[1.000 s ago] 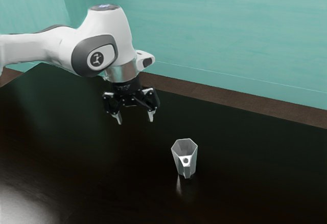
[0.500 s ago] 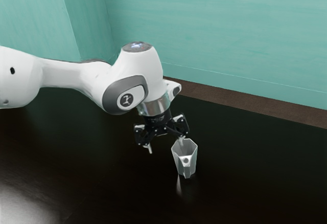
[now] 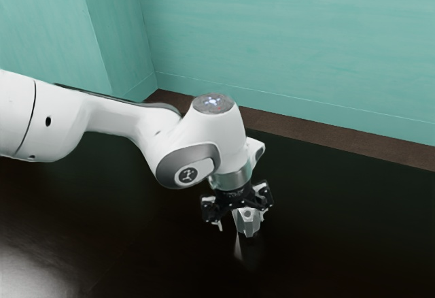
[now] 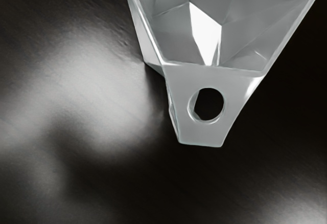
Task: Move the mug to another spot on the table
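A pale grey faceted mug (image 3: 249, 225) stands upright on the dark table (image 3: 340, 209). My black gripper (image 3: 239, 216) has come down over it and hides its upper part. One fingertip (image 3: 218, 223) hangs clear of the mug on the exterior view's left; the other sits near the rim on the far side. The fingers stand apart, so the gripper is open. Just under my hand in the wrist view are the mug's open mouth (image 4: 204, 24) and its flat handle (image 4: 207, 106) with a round hole.
The table's far edge (image 3: 353, 138) runs along the teal wall. My white arm (image 3: 102, 128) stretches in from the exterior view's left above the table.
The arm has swung toward the exterior view's right and lowered. My gripper, formerly up and left of the mug, now sits down over it. The mug has not moved.
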